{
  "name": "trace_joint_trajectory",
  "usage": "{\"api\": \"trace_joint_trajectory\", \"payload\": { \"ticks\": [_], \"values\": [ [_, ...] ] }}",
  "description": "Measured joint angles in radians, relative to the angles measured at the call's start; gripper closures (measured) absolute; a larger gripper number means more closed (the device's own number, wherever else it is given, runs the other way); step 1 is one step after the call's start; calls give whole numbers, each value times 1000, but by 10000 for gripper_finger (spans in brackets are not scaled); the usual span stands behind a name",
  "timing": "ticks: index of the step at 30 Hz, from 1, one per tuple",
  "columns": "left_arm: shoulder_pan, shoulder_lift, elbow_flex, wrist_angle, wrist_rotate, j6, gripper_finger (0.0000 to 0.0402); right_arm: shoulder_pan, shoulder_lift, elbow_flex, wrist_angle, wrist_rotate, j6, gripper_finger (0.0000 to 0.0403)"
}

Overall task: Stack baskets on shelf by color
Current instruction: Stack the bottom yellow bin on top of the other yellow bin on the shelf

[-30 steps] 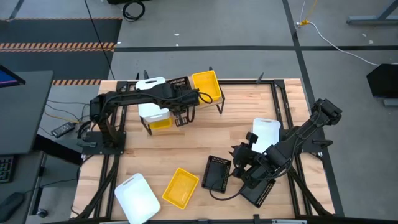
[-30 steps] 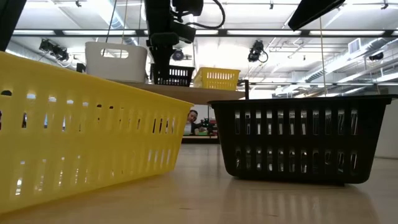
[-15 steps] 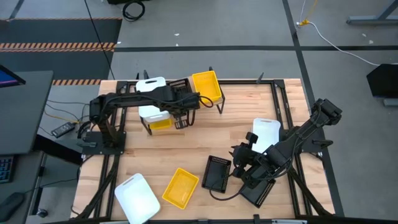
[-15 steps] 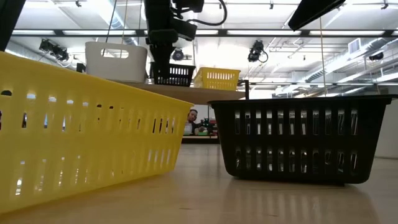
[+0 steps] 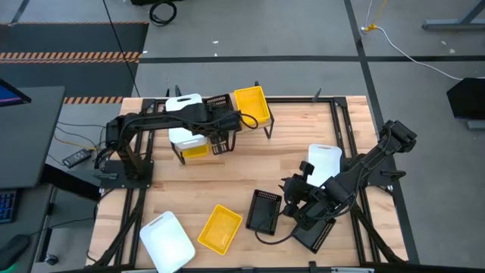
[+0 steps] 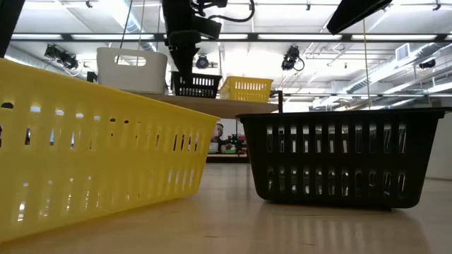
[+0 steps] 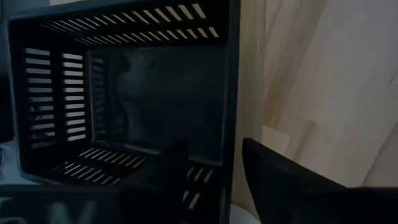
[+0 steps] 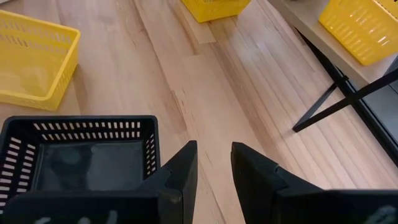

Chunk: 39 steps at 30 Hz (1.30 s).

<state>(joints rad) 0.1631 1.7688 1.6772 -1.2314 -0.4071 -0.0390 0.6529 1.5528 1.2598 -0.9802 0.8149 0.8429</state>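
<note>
The shelf [image 6: 212,104] carries a white basket [image 5: 182,102], a black basket [image 7: 124,81] and a yellow basket [image 5: 252,105] in a row. My left gripper [image 7: 214,155] hangs open over the black basket [image 5: 217,105], one finger inside it and one outside its wall [image 7: 231,93]; I cannot tell whether either finger touches the wall. My right gripper [image 8: 214,155] stands open above the tabletop, right beside another black basket [image 8: 87,155] that rests on its base, with only bare wood between the fingers.
Under the shelf sit a white basket [image 5: 188,138] and a yellow one [image 5: 197,150]. On the table lie a yellow basket [image 5: 220,227], a white one [image 5: 167,241], a white one [image 5: 324,161] by the right arm and a black one [image 5: 317,233] under it.
My left gripper has opened over the black basket on the shelf, letting go of its wall. The basket stays in place on the shelf between the white and the yellow one.
</note>
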Motion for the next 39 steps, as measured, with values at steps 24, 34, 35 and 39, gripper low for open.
{"api": "trace_joint_trajectory", "payload": {
  "ticks": [24, 34, 35, 39],
  "values": [
    [-251, -85, 193, 224, 131, 51, 232, 11, 0, -23, 8, 0, 8, 300],
    [-381, -316, -279, 653, 120, 18, 252, 21, 1, -121, 21, -4, 96, 300],
    [-388, -346, -337, 692, 112, 17, 253, 18, 1, -120, 25, -6, 96, 300],
    [-404, -494, -538, 866, 89, -2, 259, -6, 1, -94, 22, -25, 97, 300]
  ]
}}
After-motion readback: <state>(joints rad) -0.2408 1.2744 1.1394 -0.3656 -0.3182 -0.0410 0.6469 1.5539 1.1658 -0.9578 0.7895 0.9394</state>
